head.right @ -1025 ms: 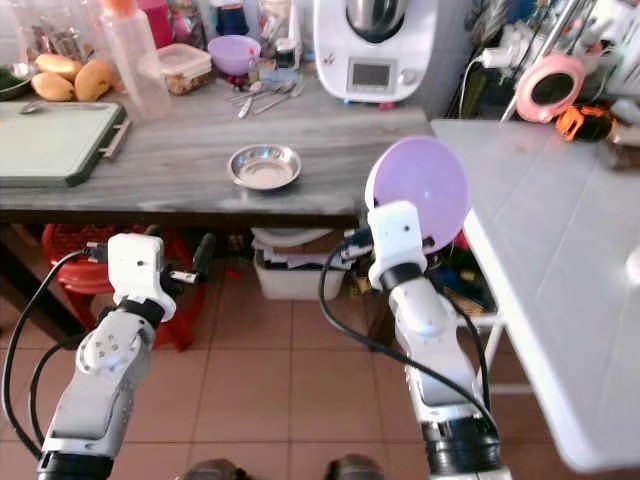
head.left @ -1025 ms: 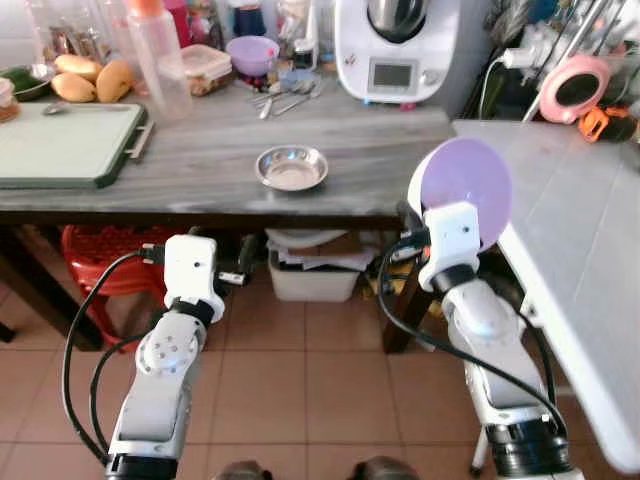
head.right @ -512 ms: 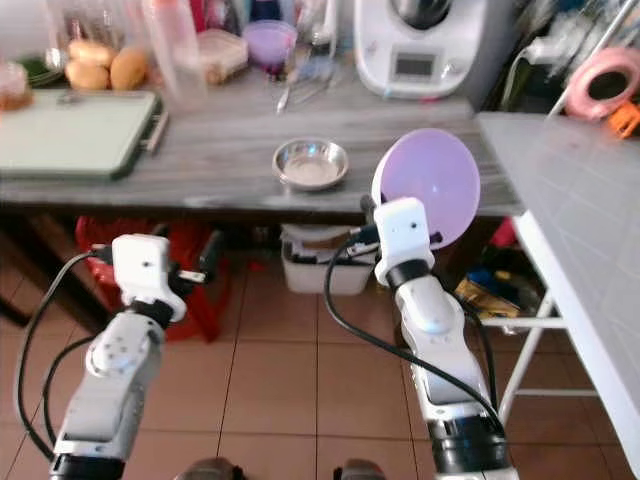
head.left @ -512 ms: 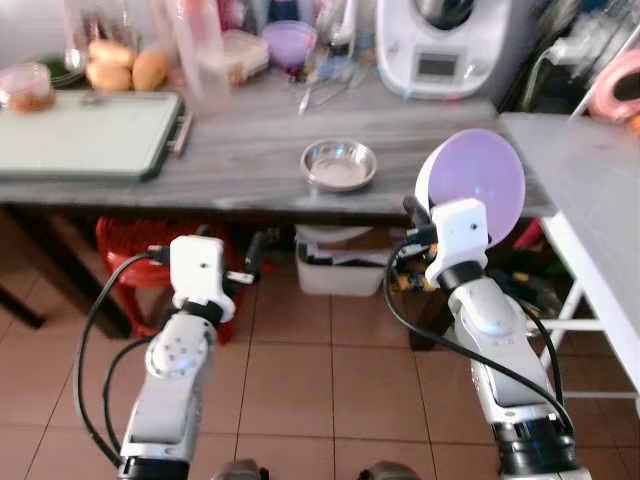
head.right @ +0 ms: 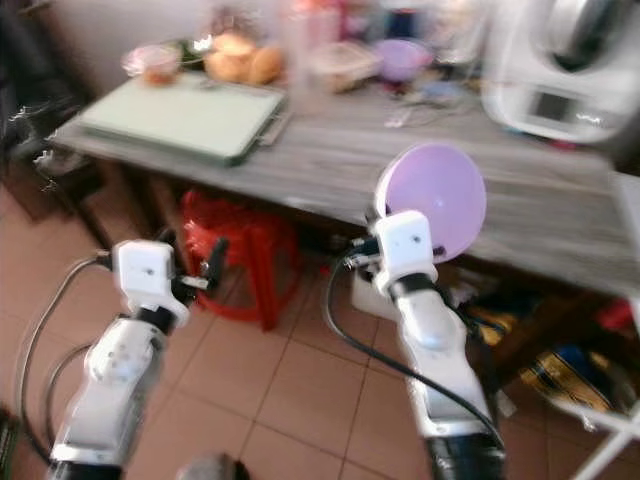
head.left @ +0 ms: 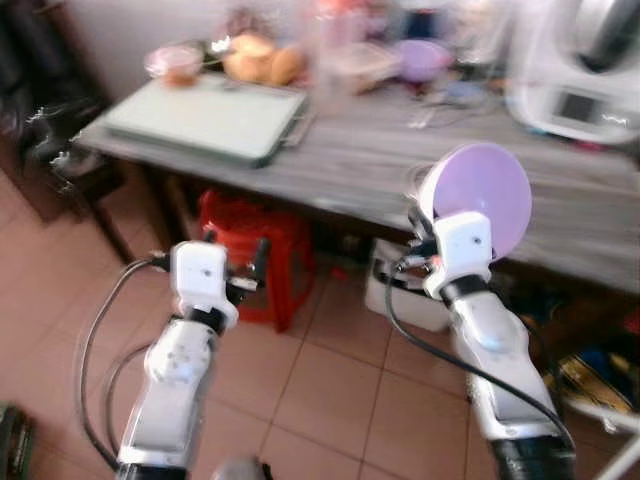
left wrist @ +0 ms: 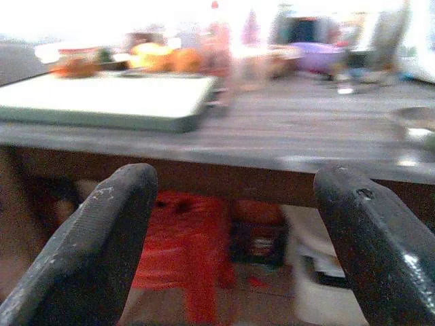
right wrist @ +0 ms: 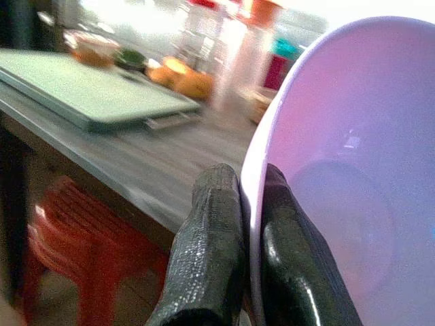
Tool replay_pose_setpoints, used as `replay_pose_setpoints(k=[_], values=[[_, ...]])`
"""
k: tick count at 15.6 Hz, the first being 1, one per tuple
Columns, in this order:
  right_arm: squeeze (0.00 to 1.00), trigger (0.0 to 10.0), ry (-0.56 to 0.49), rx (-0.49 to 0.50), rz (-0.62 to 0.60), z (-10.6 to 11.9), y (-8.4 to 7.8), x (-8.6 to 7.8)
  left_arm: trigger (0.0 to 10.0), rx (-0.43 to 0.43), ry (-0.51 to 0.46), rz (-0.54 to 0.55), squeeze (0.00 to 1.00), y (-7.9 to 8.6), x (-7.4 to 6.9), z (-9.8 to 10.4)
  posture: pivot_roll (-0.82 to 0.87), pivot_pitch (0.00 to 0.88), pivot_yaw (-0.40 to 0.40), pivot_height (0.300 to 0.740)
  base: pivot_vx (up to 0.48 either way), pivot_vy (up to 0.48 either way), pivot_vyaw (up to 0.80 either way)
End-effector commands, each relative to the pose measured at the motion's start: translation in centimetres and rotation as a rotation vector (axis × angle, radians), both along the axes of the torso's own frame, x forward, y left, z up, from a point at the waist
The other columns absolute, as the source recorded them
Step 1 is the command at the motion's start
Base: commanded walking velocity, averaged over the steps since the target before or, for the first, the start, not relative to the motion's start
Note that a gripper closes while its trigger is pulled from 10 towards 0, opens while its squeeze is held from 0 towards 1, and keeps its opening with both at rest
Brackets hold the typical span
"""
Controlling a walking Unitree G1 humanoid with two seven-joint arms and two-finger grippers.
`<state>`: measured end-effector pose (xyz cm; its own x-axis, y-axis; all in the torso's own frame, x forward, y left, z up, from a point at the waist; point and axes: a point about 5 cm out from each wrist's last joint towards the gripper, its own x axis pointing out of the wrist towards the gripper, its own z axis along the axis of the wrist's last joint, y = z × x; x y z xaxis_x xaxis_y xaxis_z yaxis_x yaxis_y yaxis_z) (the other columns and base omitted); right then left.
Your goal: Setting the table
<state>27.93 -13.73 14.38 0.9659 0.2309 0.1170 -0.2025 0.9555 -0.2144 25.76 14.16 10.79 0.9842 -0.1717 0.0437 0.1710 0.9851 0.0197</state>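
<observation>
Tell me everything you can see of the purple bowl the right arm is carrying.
The purple bowl is pale lilac, smooth and glossy like plastic, round with a thin rim and nothing visible inside. It is held up on edge, its hollow facing the head camera, in front of the grey table. The right tool pinches its rim, one black finger on each side.

The head camera has been swung leftward, so the grey wooden table (head.left: pixel 330 160) is now seen blurred and slanted. The pale green cutting board (head.left: pixel 205 118) has been brought further into view at upper left, and the red plastic stool (head.left: pixel 255 250) is more exposed.
</observation>
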Motion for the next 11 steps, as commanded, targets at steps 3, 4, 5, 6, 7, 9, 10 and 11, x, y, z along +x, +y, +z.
replay_pose_setpoints(k=[3, 4, 5, 6, 7, 9, 10, 11], values=[[0.0, 10.0, -0.022, -0.001, -0.042, 0.6, -1.0, 0.3, 10.0, -0.014, -0.024, -0.027, 0.0, -0.7, 0.2, 0.6, 0.02, 0.0, -0.001, 0.74, 0.476, 0.0, 0.0], [0.0, 10.0, -0.024, 0.011, -0.051, 0.7, -1.1, 0.5, 10.0, -0.018, -0.025, -0.033, 0.0, -0.8, 0.2, 0.7, 0.02, 0.0, -0.002, 0.74, 0.48, 0.0, 0.0], [0.0, 10.0, -0.028, 0.014, -0.057, 0.8, -1.2, 0.6, 10.0, -0.021, -0.026, -0.037, 0.0, -0.8, 0.2, 0.7, 0.02, 0.0, -0.002, 0.74, 0.48, 0.0, 0.0], [0.0, 10.0, -0.026, 0.02, -0.069, 0.9, -1.3, 0.7, 10.0, -0.023, -0.027, -0.041, 0.0, -0.9, 0.1, 0.7, 0.02, 0.0, -0.002, 0.74, 0.48, 0.0, 0.0], [0.0, 10.0, -0.013, 0.029, -0.091, 0.8, -1.5, 0.9, 10.0, -0.027, -0.026, -0.042, 0.0, -0.9, 0.1, 0.7, 0.02, 0.0, -0.002, 0.74, 0.48, 0.0, 0.0], [0.0, 10.0, -0.021, 0.02, -0.096, 1.0, -1.7, 1.2, 10.0, -0.031, -0.024, -0.045, 0.0, -1.0, 0.1, 0.7, 0.02, 0.0, -0.002, 0.74, 0.45, 0.0, -0.8], [0.0, 10.0, -0.024, 0.016, -0.092, 1.0, -1.7, 1.3, 10.0, -0.033, -0.023, -0.046, 0.0, -1.0, 0.1, 0.7, 0.02, 0.0, -0.002, 0.74, 0.412, 0.0, -0.43], [0.0, 10.0, -0.028, 0.011, -0.09, 1.1, -1.7, 1.3, 10.0, -0.032, -0.023, -0.046, 0.0, -1.0, 0.1, 0.7, 0.02, 0.0, -0.004, 0.74, 0.398, 0.0, 0.0]])
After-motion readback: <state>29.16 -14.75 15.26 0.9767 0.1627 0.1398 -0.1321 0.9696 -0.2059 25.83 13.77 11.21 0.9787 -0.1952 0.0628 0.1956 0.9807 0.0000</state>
